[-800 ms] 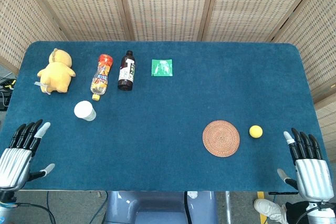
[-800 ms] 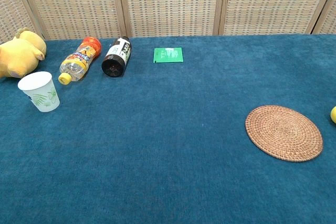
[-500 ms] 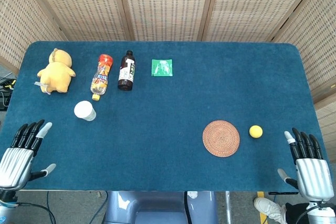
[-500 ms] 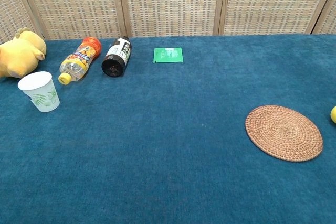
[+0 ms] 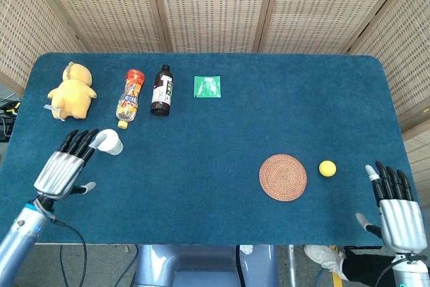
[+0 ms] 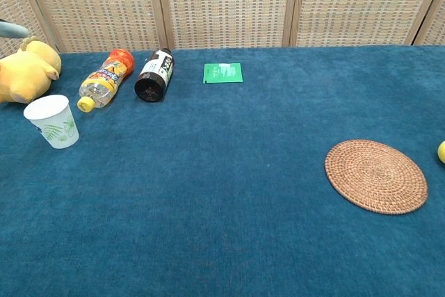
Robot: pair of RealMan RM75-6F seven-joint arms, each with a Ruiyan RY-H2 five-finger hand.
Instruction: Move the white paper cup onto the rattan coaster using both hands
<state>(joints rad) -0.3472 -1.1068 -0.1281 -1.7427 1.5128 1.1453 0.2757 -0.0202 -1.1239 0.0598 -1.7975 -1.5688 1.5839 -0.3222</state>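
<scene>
The white paper cup (image 5: 109, 142) (image 6: 53, 121) stands upright at the table's left, with a green leaf print on its side. My left hand (image 5: 64, 164) hovers just left of the cup, fingers spread toward it, holding nothing. A fingertip (image 6: 14, 30) shows at the chest view's top left edge. The round rattan coaster (image 5: 283, 177) (image 6: 375, 175) lies flat on the right part of the table. My right hand (image 5: 394, 207) is open at the near right corner, off the table edge and away from the coaster.
A yellow plush toy (image 5: 70, 92), an orange-labelled bottle (image 5: 130, 97) and a dark bottle (image 5: 161, 89) lie behind the cup. A green packet (image 5: 207, 87) lies at the back centre. A small yellow ball (image 5: 327, 168) sits right of the coaster. Woven screens stand behind the blue table (image 5: 215, 126).
My left hand has come down a little over the table's left edge and moved forward and right, beside the cup. The right hand has barely shifted. The cup has not moved.
</scene>
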